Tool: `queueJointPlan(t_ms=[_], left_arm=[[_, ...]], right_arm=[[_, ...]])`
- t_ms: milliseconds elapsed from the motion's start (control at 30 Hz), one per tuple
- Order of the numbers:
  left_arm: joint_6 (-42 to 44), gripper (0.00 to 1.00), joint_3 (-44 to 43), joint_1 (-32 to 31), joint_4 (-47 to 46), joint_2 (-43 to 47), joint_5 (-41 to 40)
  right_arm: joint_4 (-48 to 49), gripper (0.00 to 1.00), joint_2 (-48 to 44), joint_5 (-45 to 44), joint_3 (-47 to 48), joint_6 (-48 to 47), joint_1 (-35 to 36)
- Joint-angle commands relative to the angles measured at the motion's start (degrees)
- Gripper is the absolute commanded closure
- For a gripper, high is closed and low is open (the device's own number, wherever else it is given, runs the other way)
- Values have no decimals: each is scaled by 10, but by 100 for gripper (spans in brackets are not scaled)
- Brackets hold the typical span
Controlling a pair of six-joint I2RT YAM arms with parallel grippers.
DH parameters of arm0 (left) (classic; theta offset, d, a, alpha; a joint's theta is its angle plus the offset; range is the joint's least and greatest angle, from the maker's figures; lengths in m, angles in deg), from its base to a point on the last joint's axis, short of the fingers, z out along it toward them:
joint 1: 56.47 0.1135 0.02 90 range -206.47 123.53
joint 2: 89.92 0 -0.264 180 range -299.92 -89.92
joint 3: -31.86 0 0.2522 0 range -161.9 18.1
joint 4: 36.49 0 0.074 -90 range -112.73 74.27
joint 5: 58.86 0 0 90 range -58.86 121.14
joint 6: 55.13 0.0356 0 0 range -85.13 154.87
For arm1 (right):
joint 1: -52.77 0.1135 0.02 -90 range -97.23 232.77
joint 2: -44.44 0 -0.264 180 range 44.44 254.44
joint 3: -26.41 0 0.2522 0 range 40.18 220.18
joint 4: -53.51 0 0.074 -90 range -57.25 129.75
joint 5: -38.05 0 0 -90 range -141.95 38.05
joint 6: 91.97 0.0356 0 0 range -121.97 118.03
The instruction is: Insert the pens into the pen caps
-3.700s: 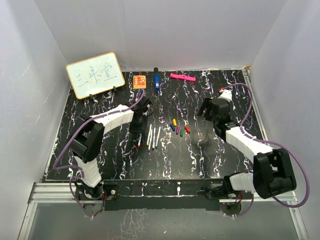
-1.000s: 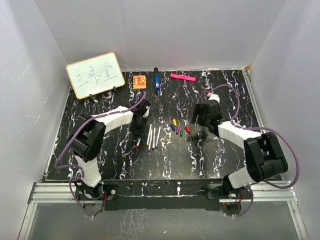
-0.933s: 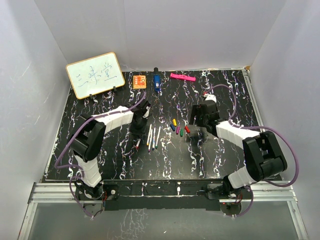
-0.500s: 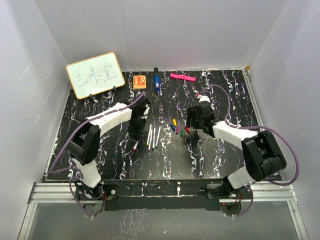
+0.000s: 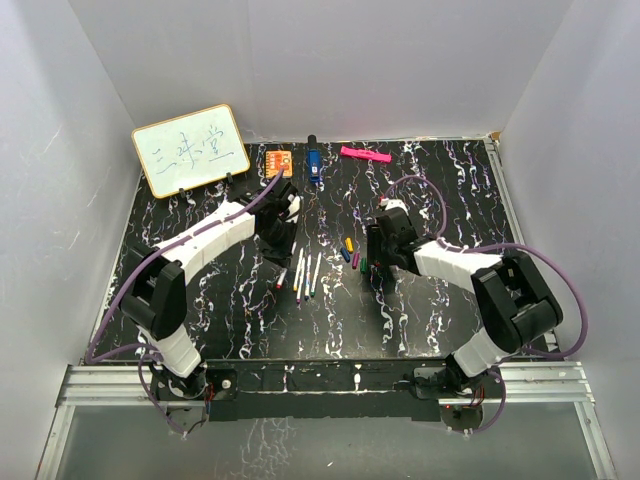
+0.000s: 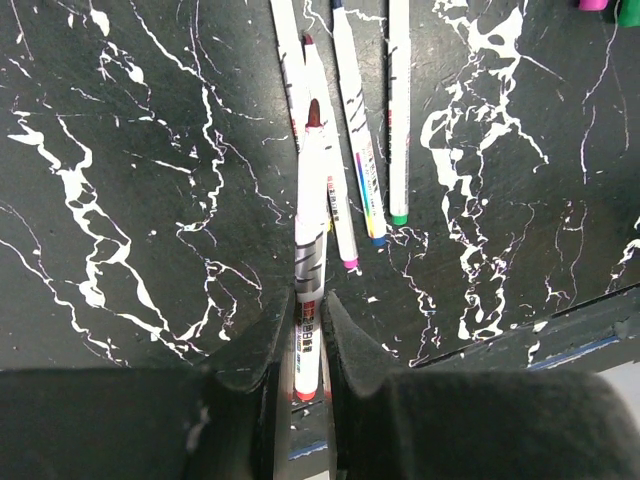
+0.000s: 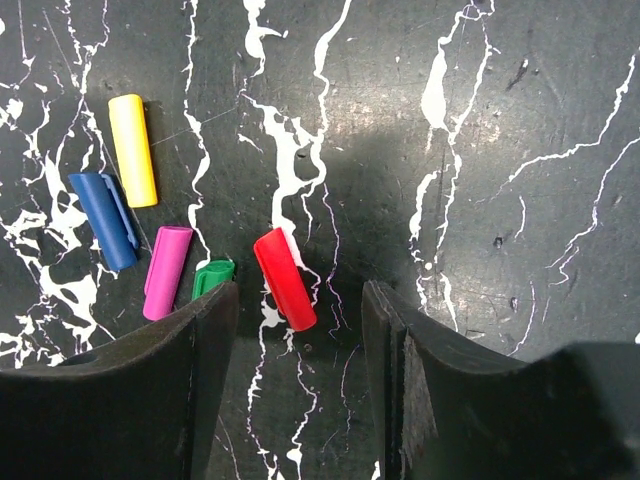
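The left gripper (image 6: pixel 300 335) pinches a pen (image 6: pixel 310 230) above the other pens (image 6: pixel 365 170) on the table (image 6: pixel 520 150); the right gripper (image 7: pixel 295 300), fingers (image 7: pixel 190 350) spread, straddles the red cap (image 7: pixel 284 278) beside the other caps (image 7: pixel 133 150). Centring before closing should stop it skidding.

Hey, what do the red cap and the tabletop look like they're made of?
Red cap: likely plastic, smooth and slightly glossy, in one even colour. Tabletop: black with white veins like marble, faint sheen; maybe printed laminate, I cannot tell.

Lab test booth: white walls (image 5: pixel 330 70) enclose a marbled table (image 5: pixel 340 320).
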Motion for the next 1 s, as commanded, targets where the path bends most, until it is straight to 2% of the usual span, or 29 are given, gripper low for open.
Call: queueJointPlan(t_ms=[0, 500, 600, 767, 967], left_arm=[[-11, 100, -16, -3, -7, 26, 21], [-35, 100, 3, -3, -72, 33, 54], [-35, 100, 3, -3, -77, 30, 57], [-37, 100, 5, -3, -83, 29, 60], [-32, 100, 8, -3, -99, 23, 61]], right_arm=[[5, 50, 5, -20, 29, -8, 5], [-25, 52, 44, -76, 49, -6, 29], [-28, 55, 51, -80, 50, -6, 33], [-43, 69, 60, -84, 53, -1, 35], [-59, 94, 71, -80, 50, 17, 36]])
